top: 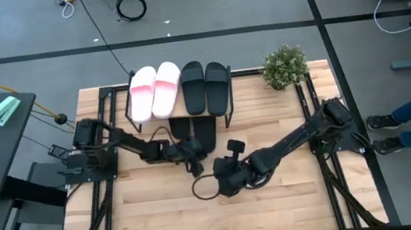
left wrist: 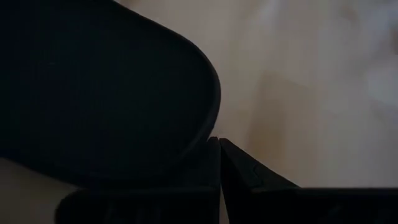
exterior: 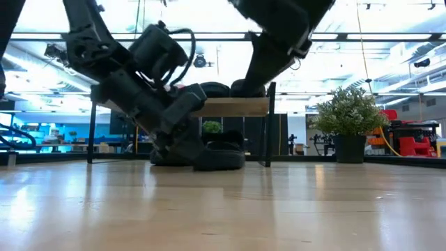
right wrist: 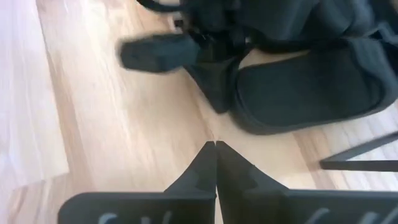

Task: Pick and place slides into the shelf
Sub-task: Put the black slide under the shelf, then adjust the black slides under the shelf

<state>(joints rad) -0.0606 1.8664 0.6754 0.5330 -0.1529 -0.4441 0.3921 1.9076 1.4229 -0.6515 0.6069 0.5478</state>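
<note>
The shelf (top: 231,96) stands at the table's far middle; its wooden board (exterior: 237,106) carries two pale pink slides (top: 154,91) and two black slides (top: 206,87). Another black slide (top: 205,133) lies flat on the table, its far part under the shelf; it also shows in the low view (exterior: 223,157) and the right wrist view (right wrist: 311,93). My left gripper (top: 193,157) is shut, low at this slide's near end. My right gripper (top: 222,185), also shut, hovers nearer the table's near edge and touches nothing (right wrist: 215,144). My left gripper (left wrist: 217,142) meets the black slide's rounded near end (left wrist: 208,127) with its shut fingertips, coming from the table's left side and slanting down. The fingers pinch nothing. The slide lies flat on the table.
A potted plant (top: 284,66) stands at the table's far right corner, beside the shelf. A loop of cable (top: 202,186) hangs by the right gripper. Bare wooden tabletop (top: 164,222) stretches along the near half.
</note>
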